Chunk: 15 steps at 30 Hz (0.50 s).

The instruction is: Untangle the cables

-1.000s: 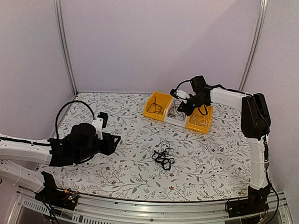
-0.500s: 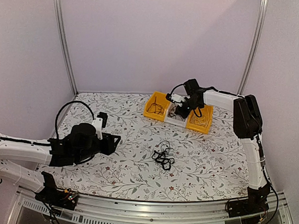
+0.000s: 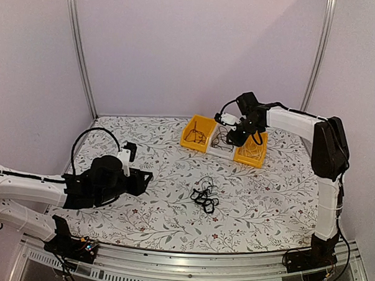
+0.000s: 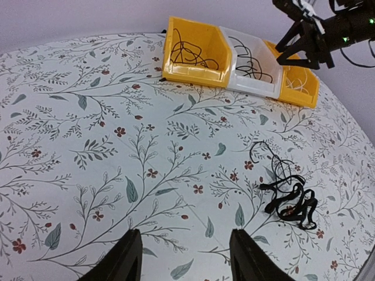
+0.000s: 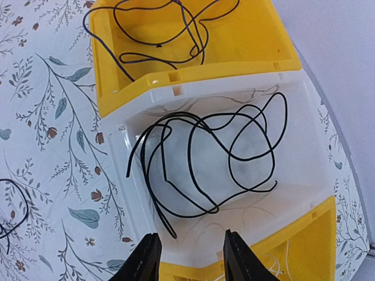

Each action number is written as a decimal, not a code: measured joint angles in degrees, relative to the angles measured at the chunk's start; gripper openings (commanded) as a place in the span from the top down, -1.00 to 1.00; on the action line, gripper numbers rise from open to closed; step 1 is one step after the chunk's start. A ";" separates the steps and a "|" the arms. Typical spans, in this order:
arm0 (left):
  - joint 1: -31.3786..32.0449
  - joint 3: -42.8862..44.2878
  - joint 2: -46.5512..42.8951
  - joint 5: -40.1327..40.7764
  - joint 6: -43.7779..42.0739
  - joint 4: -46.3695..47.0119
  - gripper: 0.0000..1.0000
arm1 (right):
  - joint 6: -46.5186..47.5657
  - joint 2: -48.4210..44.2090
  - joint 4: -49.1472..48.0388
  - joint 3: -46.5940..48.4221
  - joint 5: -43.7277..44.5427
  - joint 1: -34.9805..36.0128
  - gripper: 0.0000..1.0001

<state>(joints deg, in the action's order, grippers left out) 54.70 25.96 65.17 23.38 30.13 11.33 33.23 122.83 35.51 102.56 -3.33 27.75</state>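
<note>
A tangled clump of thin black cables point(image 3: 204, 196) point(image 4: 287, 196) lies on the floral table, near the middle. A single black cable point(image 5: 211, 170) lies loosely coiled in the white bin point(image 3: 219, 148) point(image 5: 304, 146). Another dark cable point(image 5: 170, 29) rests in the yellow bin point(image 3: 197, 133) point(image 4: 193, 52) beside it. My right gripper point(image 5: 190, 243) point(image 3: 234, 134) hovers over the white bin, open, nothing between its fingers. My left gripper point(image 4: 184, 237) point(image 3: 142, 179) is open above bare table, left of the clump and apart from it.
A second yellow bin point(image 3: 250, 151) point(image 4: 299, 88) point(image 5: 304, 252) with pale thin strands sits on the white bin's right. The three bins form a row at the back of the table. White walls and metal posts enclose the table.
The right gripper swung slightly right and up over the bins, and its jaws now stand apart. The left arm and the clump have stayed put.
</note>
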 measured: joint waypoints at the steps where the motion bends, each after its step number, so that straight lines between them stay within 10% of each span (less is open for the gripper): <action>1: 0.00 0.00 0.37 -0.20 -0.04 0.04 -0.07 | -0.17 -2.80 -0.33 -2.01 0.20 0.17 0.20; 15: 0.09 3.56 7.78 -6.32 -3.19 2.05 -0.06 | 3.19 -13.20 -1.66 -14.78 -12.81 9.99 0.49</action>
<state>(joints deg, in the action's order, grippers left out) 54.78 29.52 72.95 17.06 26.94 13.39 36.42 109.62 33.85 87.79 -16.14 37.74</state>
